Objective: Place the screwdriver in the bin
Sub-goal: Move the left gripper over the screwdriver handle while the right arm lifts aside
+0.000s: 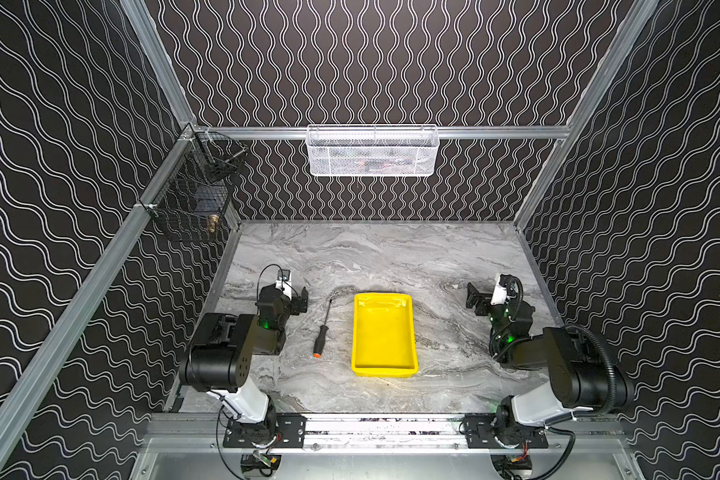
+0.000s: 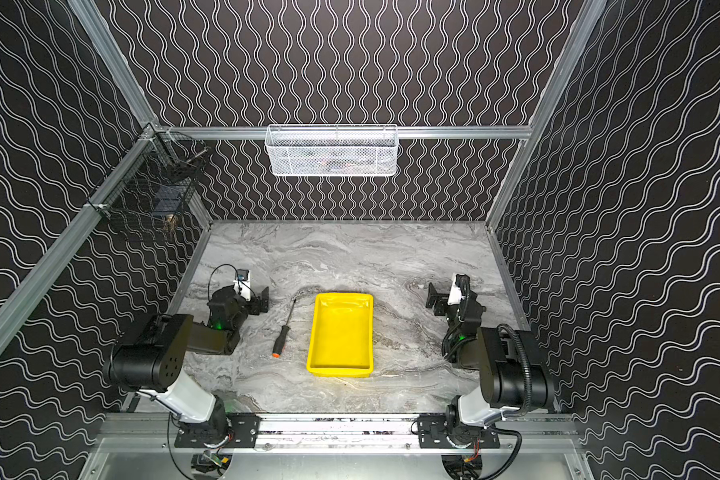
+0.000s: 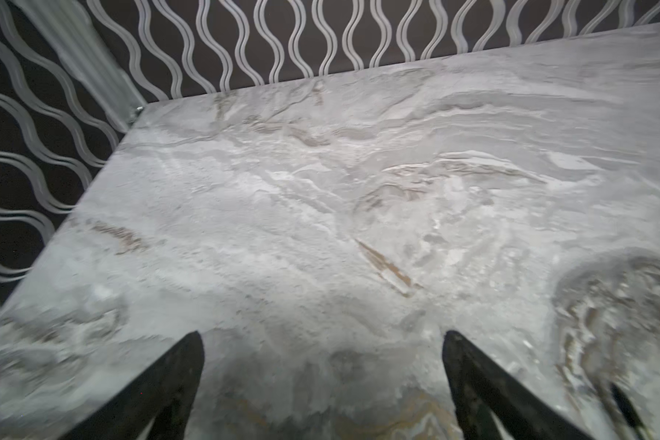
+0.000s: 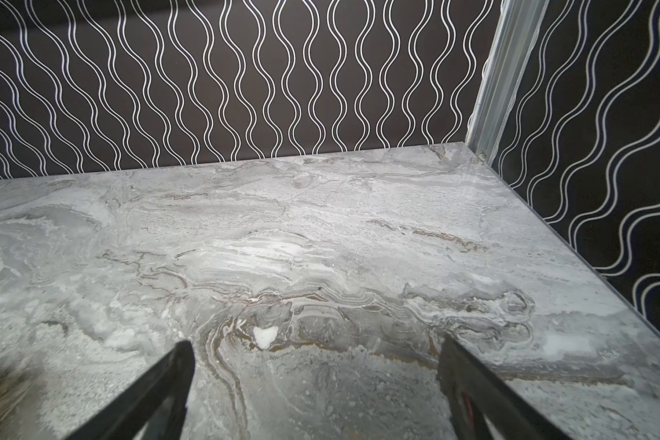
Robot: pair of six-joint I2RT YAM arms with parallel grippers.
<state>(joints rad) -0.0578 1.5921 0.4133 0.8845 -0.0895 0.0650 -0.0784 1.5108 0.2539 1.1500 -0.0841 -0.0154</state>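
Screwdriver [image 1: 323, 330], one only, lies flat on the marble table [image 1: 350, 257] just right of the left gripper [image 1: 301, 302], whose jaws stand spread apart, and just left of the single yellow bin [image 1: 383, 332], touching neither. The right gripper [image 1: 474, 300], jaws likewise apart, sits to the right of the bin. Two baskets hang on the walls: one white mesh basket [image 1: 373, 151] and one black wire basket [image 1: 192, 195].
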